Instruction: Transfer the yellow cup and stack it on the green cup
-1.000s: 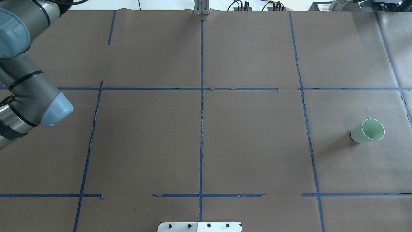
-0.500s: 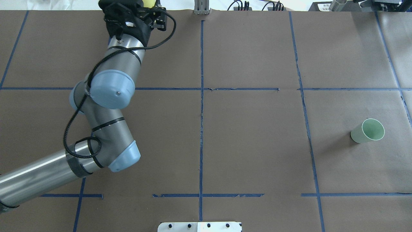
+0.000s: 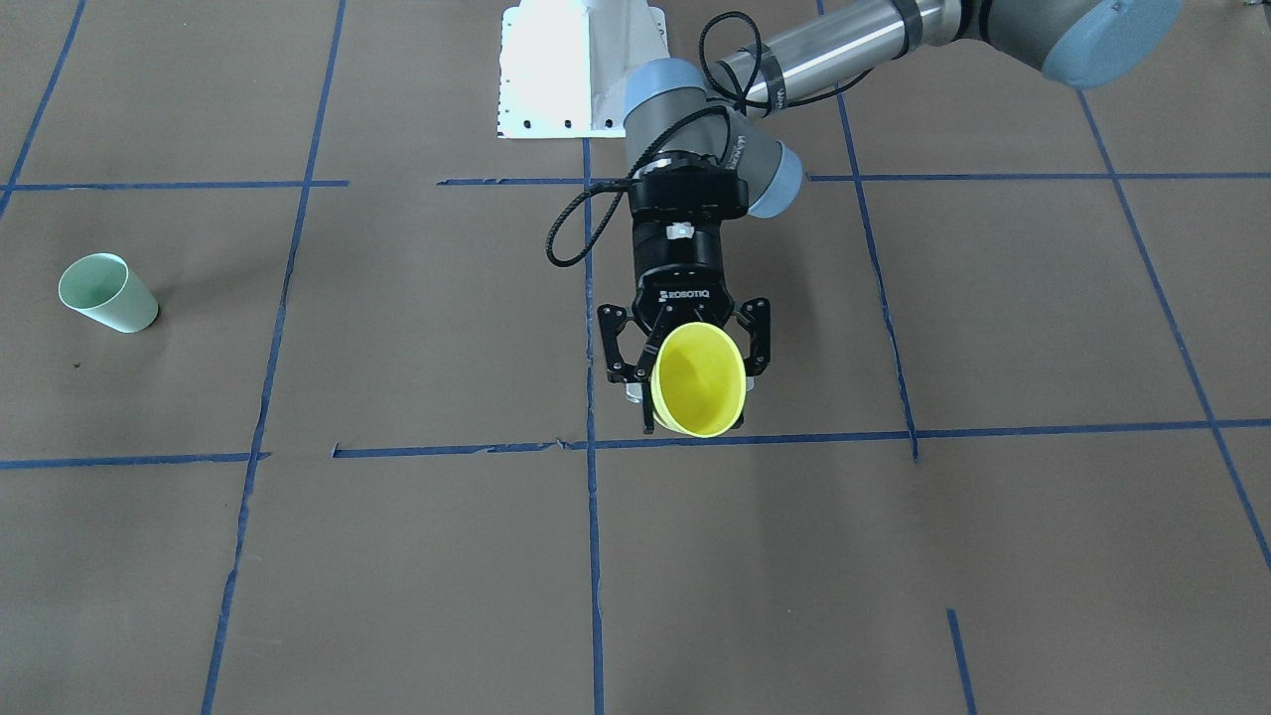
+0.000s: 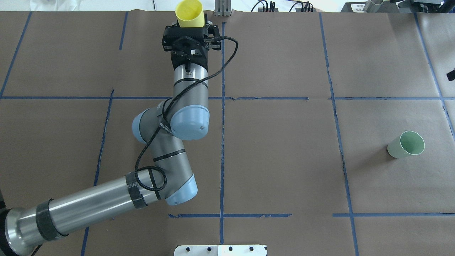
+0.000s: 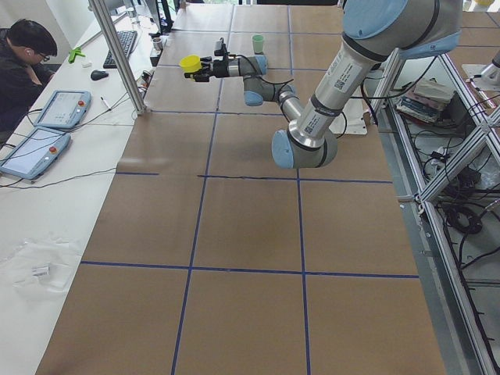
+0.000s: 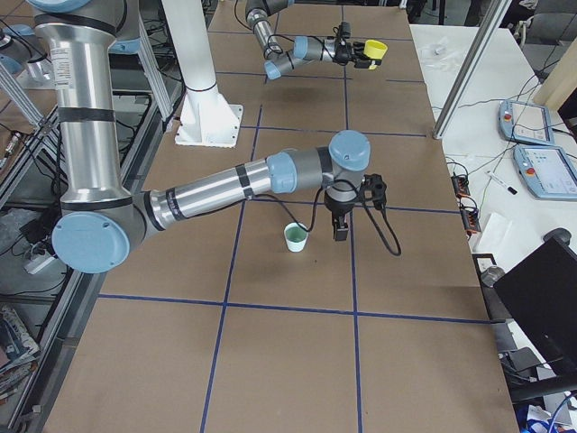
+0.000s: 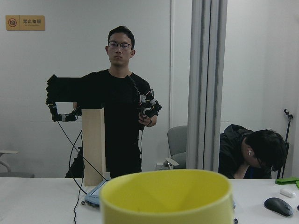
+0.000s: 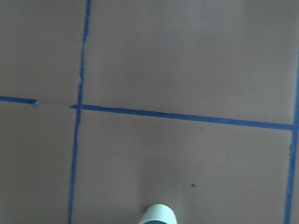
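Overhead from behind, front camera opposite, both showing the green cup [image 4: 406, 144], side views lengthwise

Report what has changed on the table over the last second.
The left gripper, out of the overhead view a second ago, swung in from the left along the far side, almost to the centre tape line. Its fingers are shut on the yellow cup, which was already with it half a second ago and is upright with its mouth facing up. The green cup stayed upright where it was.
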Motion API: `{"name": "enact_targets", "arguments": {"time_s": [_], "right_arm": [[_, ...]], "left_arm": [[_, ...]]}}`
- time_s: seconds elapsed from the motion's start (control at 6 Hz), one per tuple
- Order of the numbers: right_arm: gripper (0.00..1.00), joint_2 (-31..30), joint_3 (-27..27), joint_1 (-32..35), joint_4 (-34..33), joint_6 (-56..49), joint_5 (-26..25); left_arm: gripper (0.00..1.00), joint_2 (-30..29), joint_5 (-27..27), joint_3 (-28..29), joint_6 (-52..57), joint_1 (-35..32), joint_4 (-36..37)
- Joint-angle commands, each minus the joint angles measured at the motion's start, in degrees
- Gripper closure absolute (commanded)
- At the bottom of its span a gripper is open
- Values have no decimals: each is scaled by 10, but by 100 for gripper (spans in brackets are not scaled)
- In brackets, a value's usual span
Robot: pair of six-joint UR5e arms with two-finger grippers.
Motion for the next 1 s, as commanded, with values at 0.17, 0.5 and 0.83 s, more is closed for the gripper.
{"name": "enact_targets", "arguments": {"time_s": [0.17, 0.5, 0.83], "right_arm": [[0, 182, 14, -97, -97, 202, -5], [0, 292, -42, -156, -97, 288, -41], [0, 466, -225, -185, -104, 314, -50]], "left_arm": [[54, -27, 32, 33, -40, 35, 47], [54, -27, 31, 34, -40, 47, 47], [54, -27, 27, 37, -41, 56, 47]]}}
